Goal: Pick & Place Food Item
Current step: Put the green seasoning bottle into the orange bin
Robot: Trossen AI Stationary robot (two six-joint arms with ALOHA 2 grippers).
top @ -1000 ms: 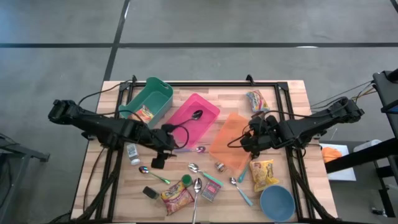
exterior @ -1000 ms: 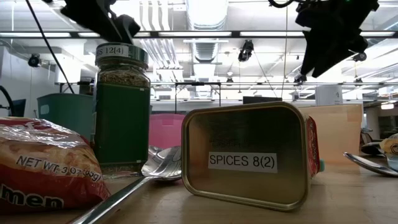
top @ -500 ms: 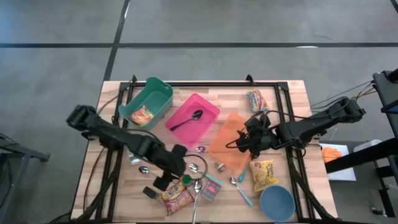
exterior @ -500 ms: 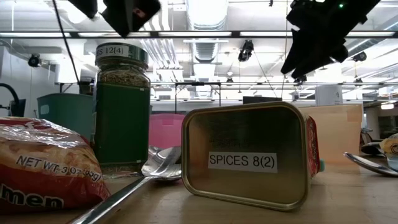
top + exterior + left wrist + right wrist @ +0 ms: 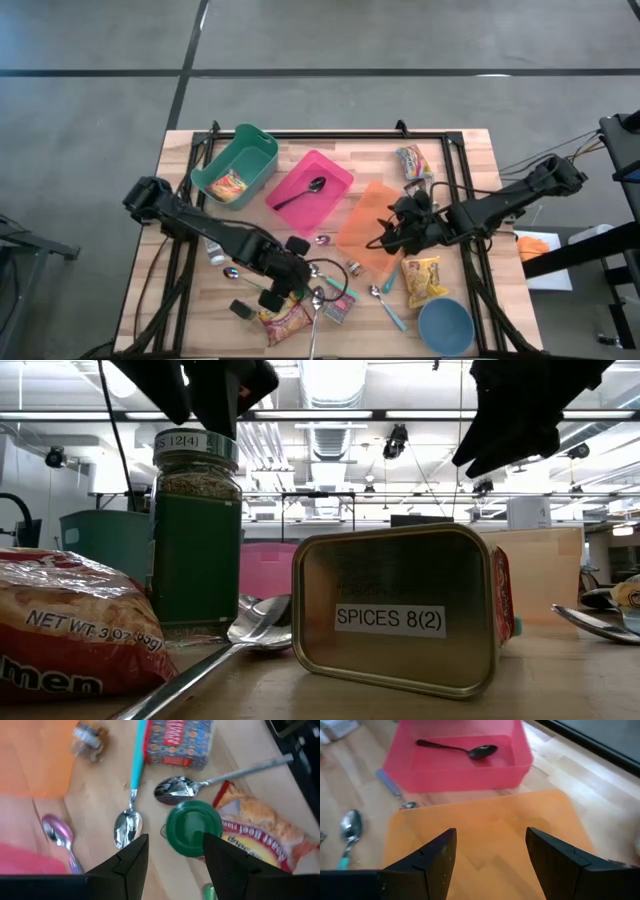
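The left gripper (image 5: 170, 857) hangs with its jaws parted and empty directly above the green-lidded spice jar (image 5: 194, 829), the landmark of this cluttered tabletop. In the overhead view that gripper (image 5: 283, 285) sits over the jar (image 5: 299, 290) near the table's front edge. Just beside the jar, on the front side, lies a ramen packet (image 5: 260, 832), its corner tucked against the green lid; the low view shows the same packet (image 5: 70, 625) to one side of the jar (image 5: 196, 540). A silver spoon (image 5: 220, 777) rests with its bowl touching the jar's rim, and a teal-handled spoon (image 5: 132, 790) lies near it. A spice tin (image 5: 180, 742) lies just beyond those spoons, its label reading "SPICES 8(2)" in the low view (image 5: 400, 615).

Farther from the jar, toward the table's back, a pink bin (image 5: 310, 188) holds a dark spoon (image 5: 300, 193), and a green bin (image 5: 238, 160) holds another food packet (image 5: 232, 185). The right gripper (image 5: 487, 857), released and holding nothing, hovers over an orange tray (image 5: 490, 845), well away from the jar on the right. A second ramen packet (image 5: 423, 280) and a blue bowl (image 5: 446, 326) lie at the front right.
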